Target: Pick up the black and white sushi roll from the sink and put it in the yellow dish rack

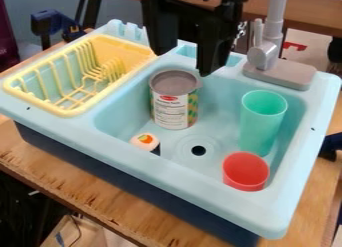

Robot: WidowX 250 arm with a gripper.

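Camera view: the gripper hangs with its fingers apart, and the tin can stands upright, long axis vertical, below it and slightly in front, nearer than the green cup off to one side or the red cup farther out.

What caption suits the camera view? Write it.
Open end effector over a toy sink: can, green cup, red cup, toy sushi.

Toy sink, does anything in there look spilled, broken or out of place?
Nothing looks spilled or broken. The can and green cup stand upright; only the sushi piece seems odd in a sink.
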